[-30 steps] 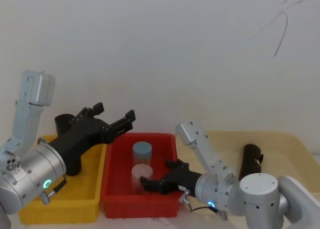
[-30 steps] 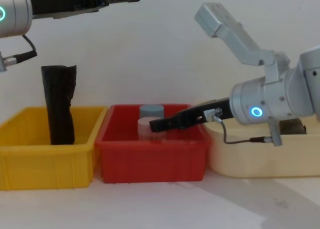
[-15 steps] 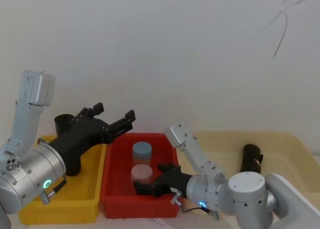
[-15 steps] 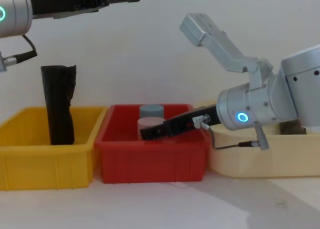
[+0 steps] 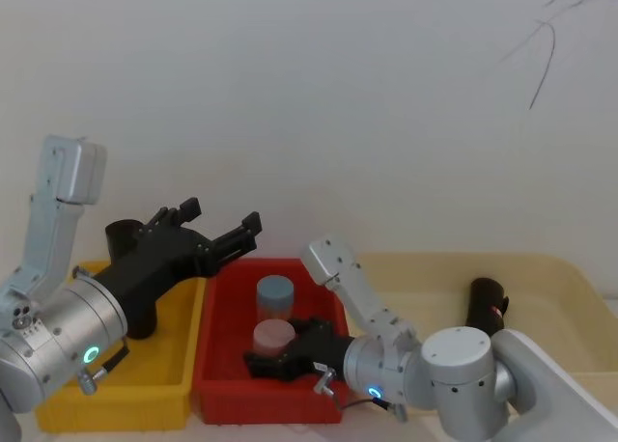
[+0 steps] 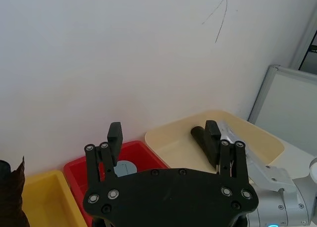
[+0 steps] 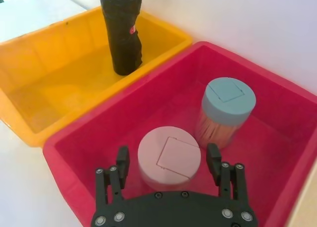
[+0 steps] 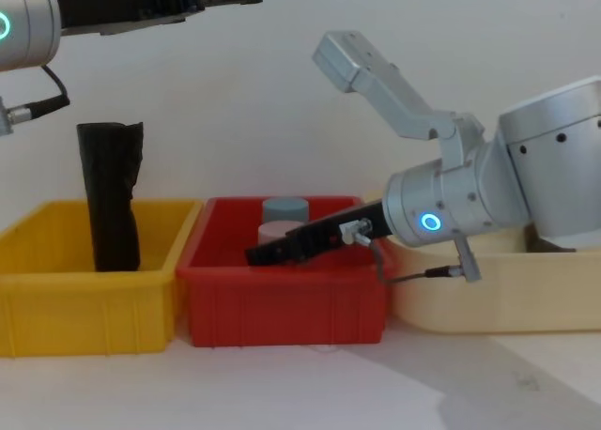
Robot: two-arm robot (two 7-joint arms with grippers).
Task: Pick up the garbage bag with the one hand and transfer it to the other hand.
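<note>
The garbage bag [image 8: 111,195] is a black roll standing upright in the yellow bin [image 8: 84,308]; it also appears as the dark roll [image 5: 143,317] behind my left arm and as the roll [image 7: 123,28] in the right wrist view. My left gripper [image 5: 220,216], on the arm with the green-cyan ring, hangs open and empty above the bag and the seam between the yellow and red bins. My right gripper [image 8: 254,254], on the blue-ringed arm, is open low over the red bin [image 8: 282,308], its fingers [image 7: 122,160] either side of a pink-lidded jar [image 7: 169,155].
The red bin [image 5: 232,394] holds a blue-lidded jar [image 5: 274,290] and the pink-lidded jar [image 5: 273,334]. A beige tray [image 5: 550,288] on the right contains another black roll [image 5: 486,307]. A white wall stands close behind the bins.
My right gripper has swung left across the red bin, towards the yellow bin, staying open. The left arm and the garbage bag have not moved.
</note>
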